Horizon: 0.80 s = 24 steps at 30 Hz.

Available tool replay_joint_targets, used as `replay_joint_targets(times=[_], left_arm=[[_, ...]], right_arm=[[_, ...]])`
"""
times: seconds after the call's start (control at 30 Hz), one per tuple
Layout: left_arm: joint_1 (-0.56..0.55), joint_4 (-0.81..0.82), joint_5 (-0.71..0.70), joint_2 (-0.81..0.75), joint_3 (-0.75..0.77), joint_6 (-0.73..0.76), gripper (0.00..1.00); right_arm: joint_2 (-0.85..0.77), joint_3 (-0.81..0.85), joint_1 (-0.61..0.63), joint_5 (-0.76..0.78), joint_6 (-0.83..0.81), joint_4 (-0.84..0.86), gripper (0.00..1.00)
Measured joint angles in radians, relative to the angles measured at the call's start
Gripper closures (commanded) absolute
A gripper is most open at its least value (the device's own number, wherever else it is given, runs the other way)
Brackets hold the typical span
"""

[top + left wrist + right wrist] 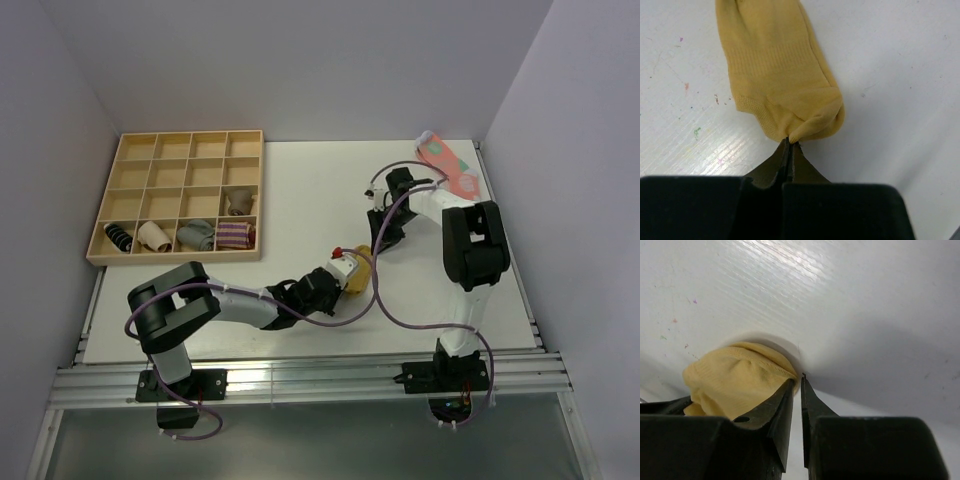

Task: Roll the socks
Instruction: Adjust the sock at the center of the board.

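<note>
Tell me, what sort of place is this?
Likely a robot test booth: white table boxed in by plain walls, left arm and right arm bolted to a metal rail, wooden tray of rolled socks.

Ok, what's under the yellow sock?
Only white table shows around the sock, which lies on it; nothing pokes out beneath. Whatever is directly under is covered. The left gripper pinches its near tip.
</note>
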Motion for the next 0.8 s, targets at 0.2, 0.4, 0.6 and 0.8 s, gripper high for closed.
replay_joint_targets(times=[0.2,0.4,0.6,0.8], left_arm=[[-0.005,-0.049,-0.008,0.024,0.047,0.000,1.00],[-0.007,-0.120,-0.010,0.076,0.131,-0.002,1.00],[-0.009,-0.227,-0.002,0.113,0.227,-0.004,1.00],[-0.008,-0.322,0.016,0.126,0.287,-0.027,1.00]], right_arm=[[0.051,0.063,0.047,-0.024,-0.024,0.002,0.83],[0.075,0.109,0.068,-0.053,-0.058,0.010,0.84],[0.077,0.109,0.069,-0.070,-0.088,0.016,0.78],[0.066,0.100,0.063,-0.084,-0.095,0.045,0.68]])
